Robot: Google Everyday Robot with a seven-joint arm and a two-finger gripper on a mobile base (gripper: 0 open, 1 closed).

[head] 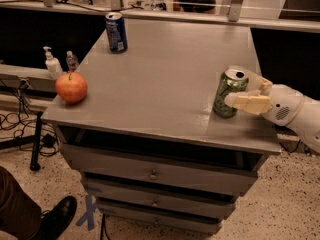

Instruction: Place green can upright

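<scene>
The green can [227, 95] stands upright on the grey table [165, 79], near its right front edge, with the silver pull-tab end up. My gripper [239, 91] reaches in from the right at can height and straddles the can. The near finger [248, 103] lies across the can's front right side with a little slack. The far finger [260, 83] shows behind the can. The jaws look open, loosely around the can.
A blue can [116, 32] stands upright at the table's far left. A red apple [71, 87] sits at the front left corner. Two small bottles [52, 64] stand on a ledge left of the table. Drawers [152, 175] are below. A shoe [55, 219] is at lower left.
</scene>
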